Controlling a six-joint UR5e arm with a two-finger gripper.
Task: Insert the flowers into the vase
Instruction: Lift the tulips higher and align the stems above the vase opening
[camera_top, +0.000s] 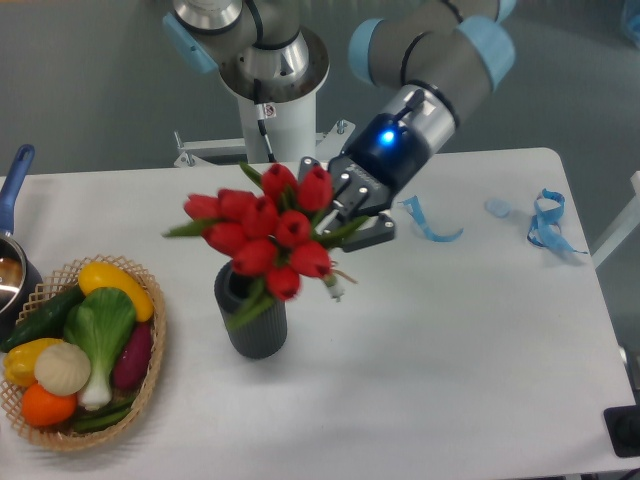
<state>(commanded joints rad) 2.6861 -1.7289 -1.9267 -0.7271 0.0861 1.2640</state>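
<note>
A robot arm's pincer (345, 205) pinches a bunch of red flowers (262, 228) by the stems, tilted over sideways, with the blooms hanging over the mouth of a dark grey ribbed vase (250, 310) that stands upright near the middle of the white bench (470, 350). A green leaf droops against the vase's rim (the stem ends are blurred, so whether any are inside cannot be told). A wicker basket (60, 425) of plastic vegetables sits at the bench's left edge, and blue ribbons (545, 222) lie at the far right.
</note>
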